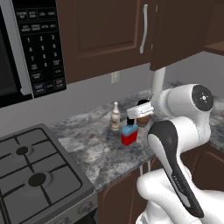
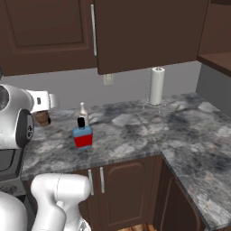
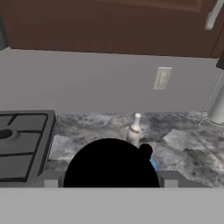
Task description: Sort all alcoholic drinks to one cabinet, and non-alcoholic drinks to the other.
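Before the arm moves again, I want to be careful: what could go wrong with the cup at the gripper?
1. The gripper is at the lidded cup, close to the blue bottle and the slim bottle; a sideways swing might topple one.
2. The black lid hides the grip, so the hold is unclear; the cup may slip.
3. The cabinet door juts out above; a straight lift could hit it.
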Tool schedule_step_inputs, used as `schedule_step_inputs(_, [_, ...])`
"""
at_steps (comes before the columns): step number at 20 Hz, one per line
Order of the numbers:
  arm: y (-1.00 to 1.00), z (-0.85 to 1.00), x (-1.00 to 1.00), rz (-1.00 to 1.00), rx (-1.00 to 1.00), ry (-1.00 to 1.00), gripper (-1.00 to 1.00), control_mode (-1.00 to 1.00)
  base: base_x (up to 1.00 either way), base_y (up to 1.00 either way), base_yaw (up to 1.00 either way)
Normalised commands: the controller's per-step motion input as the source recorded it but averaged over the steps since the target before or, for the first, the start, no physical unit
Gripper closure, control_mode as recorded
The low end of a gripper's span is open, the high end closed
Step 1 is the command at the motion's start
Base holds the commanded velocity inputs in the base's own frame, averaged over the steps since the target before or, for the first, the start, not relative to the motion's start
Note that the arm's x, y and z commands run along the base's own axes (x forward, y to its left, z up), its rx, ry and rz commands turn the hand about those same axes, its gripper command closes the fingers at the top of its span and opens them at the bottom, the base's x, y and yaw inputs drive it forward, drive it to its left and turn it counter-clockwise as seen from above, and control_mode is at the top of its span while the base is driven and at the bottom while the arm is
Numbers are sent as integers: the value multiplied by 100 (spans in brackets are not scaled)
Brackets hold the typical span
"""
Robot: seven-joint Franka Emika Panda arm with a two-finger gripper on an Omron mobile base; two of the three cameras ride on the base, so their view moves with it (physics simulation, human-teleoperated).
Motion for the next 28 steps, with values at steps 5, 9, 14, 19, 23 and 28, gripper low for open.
schedule_step_inputs(5, [-36,19,-48,-4,0,7,100,-100,0,0,0])
schedule_step_inputs(9, [-34,3,-32,-3,-2,2,100,-100,0,0,0])
schedule_step_inputs(14, [-13,6,-21,-2,-1,-1,100,-100,0,0,0])
schedule_step_inputs(19, [-6,7,-25,-2,0,-1,100,-100,0,0,0])
schedule_step_inputs(23, [-10,6,-28,-1,0,0,100,-100,0,0,0])
schedule_step_inputs(28, [-9,2,-24,-1,0,0,100,-100,0,0,0])
